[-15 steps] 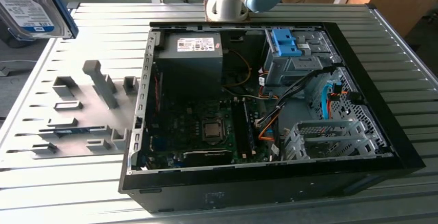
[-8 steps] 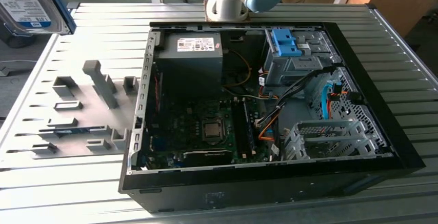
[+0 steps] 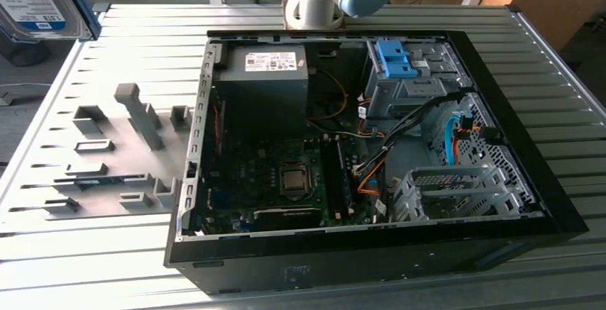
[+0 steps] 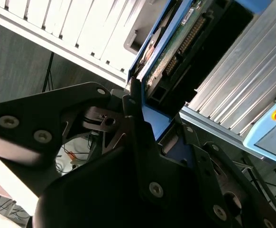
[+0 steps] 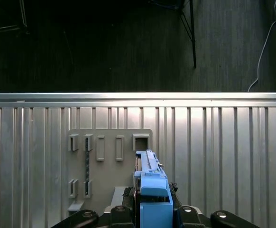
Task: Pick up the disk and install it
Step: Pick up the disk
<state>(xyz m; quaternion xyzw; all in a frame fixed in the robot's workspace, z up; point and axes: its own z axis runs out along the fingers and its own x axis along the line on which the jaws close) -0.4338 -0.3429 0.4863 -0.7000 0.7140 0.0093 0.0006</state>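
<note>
Disk [image 5: 151, 183] sits clamped in the tool [image 5: 152, 213] (edge-on); above table [image 5: 223, 142].

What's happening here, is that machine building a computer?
Sort of. A robot arm's gripper is clamped on the disk, a hard drive in a blue carrier, and holds it in the air above the grey holder plate on the metal table. The open computer case lies on the same table beside that plate. The disk is not in the case yet.
</note>
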